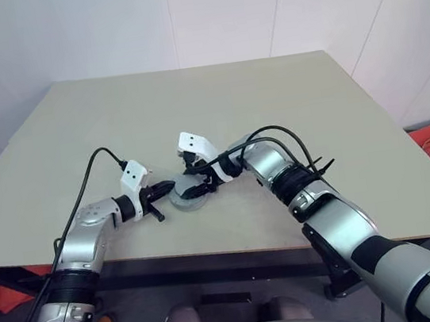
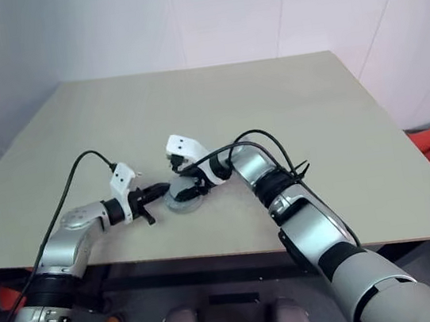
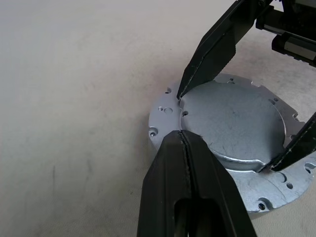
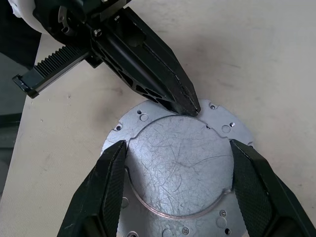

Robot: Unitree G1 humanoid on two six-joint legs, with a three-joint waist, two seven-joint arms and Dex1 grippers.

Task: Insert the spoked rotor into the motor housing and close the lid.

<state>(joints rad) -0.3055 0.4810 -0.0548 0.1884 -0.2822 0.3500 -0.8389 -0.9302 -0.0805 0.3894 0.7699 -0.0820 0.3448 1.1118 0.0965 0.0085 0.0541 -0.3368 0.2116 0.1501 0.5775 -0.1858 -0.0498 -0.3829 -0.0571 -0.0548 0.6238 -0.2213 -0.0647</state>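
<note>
Left arm: reaching in low from the left over the near part of the table [image 1: 288, 111], forearm angled toward the centre, pointing slightly down.
Left gripper [image 4: 190, 106]: clenched, both black fingers pressed flat together with nothing between them; their joined tip sits at the lid's flange, right at the edge of the raised centre.
Lid [image 3: 232, 123]: plain grey face up, lying flat on the motor housing near the table's front edge, between the two grippers; scratched raised disc in the middle, a flange with small holes around it. What lies inside the housing cannot be seen.
Right arm: bent in from the right, wrist turned toward the left and tilted down over the lid.
Right gripper [image 4: 177, 192]: spread wide, one finger [image 4: 106, 192] on each side of the lid's raised centre, tips at its rim.
</note>
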